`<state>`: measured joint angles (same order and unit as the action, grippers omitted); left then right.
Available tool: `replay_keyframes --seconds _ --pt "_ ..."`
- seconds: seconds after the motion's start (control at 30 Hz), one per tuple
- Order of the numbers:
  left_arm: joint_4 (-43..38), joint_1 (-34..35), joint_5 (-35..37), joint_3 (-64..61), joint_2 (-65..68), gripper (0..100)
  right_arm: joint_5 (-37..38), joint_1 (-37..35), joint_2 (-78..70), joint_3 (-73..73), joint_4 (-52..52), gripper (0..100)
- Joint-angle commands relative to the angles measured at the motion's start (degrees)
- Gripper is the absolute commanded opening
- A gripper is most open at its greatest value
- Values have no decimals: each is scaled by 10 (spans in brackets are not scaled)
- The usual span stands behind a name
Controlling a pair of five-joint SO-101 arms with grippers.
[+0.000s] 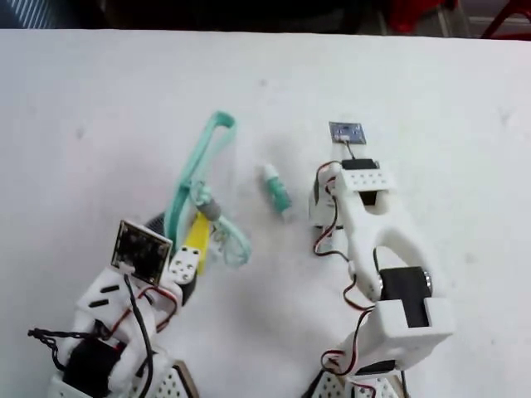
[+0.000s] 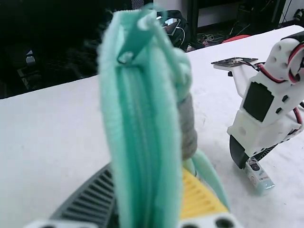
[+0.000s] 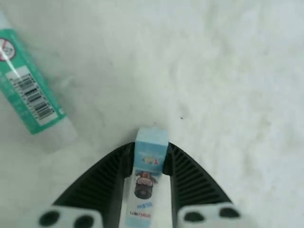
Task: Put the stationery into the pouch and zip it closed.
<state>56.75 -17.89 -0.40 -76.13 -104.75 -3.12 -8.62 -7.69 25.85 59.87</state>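
The mint-green pouch (image 1: 195, 166) stands on its edge on the white table, with its zipper (image 2: 137, 128) facing up. My left gripper (image 1: 178, 236) is shut on the pouch's near end (image 2: 142, 118), between a yellow finger (image 2: 199, 199) and a black finger (image 2: 90, 199). A grey ribbed piece (image 2: 187, 128) sits against the pouch's side. A green glue stick (image 1: 274, 186) lies on the table between the pouch and the right arm. My right gripper (image 3: 149, 147) is shut on a small light-blue eraser (image 3: 145, 166), low over the table beside the glue stick (image 3: 31, 90).
The right arm (image 2: 266, 109) stands close to the pouch's right side, with the eraser (image 2: 259, 178) at its tip. The table's far edge (image 1: 265, 31) borders a dark room. White tabletop stretches to the left and to the far right.
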Motion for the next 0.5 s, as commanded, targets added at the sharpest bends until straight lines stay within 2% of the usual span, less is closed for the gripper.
replay_keyframes --seconds 0.0,0.47 --pt "-11 6 -6 4 0 27 -2 0 33 -7 6 17" --pt "-11 6 -6 4 0 27 -2 3 34 -8 7 16"
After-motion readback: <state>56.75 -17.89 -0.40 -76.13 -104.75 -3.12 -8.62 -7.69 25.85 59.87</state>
